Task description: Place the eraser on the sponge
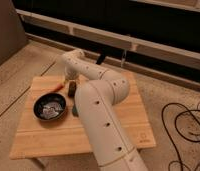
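Eraser on wood table, gripper just above w/ fingers spread wide, nothing held, orange stick & black pan alongside, white arm covering most of sponge

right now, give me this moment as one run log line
gripper: open, just above eraser | eraser: on table, not yet on sponge | sponge: mostly behind arm
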